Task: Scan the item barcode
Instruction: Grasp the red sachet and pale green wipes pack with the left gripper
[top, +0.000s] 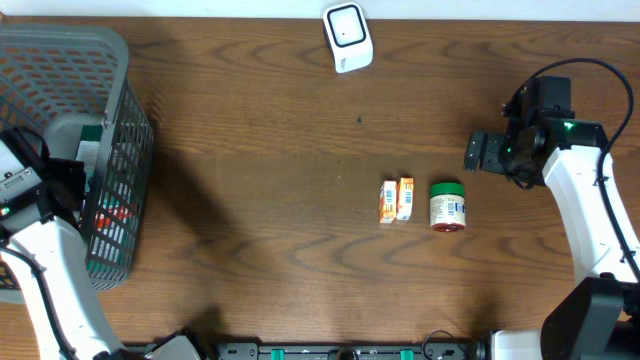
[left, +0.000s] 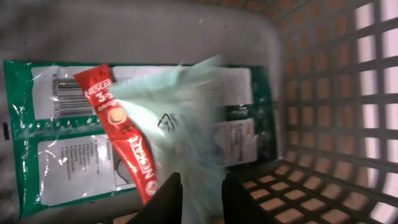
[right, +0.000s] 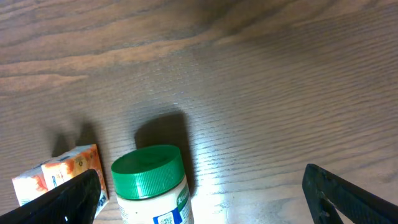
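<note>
- Your left jaws are down inside the basket (top: 120, 100) at the left edge of the overhead view. They stand close together with a narrow gap.
- A blurred pale green packet (left: 180, 106) runs down to them. You cannot tell whether they grip it.
- Around it in the basket you have one red stick sachet (left: 127, 146), lying on one green-and-white packet (left: 56, 124). The mesh wall closes in on the right of the left wrist view.
- Your right jaws hang wide open and hold nothing, at the right of the overhead view.
- Just below and left of them, the counter (top: 250, 200) carries one green-lidded jar (top: 447, 206) and two small orange cartons (top: 388, 201) (top: 405, 198), side by side.
- One white scanner (top: 347, 37) sits at top centre, well apart from both arms.
</note>
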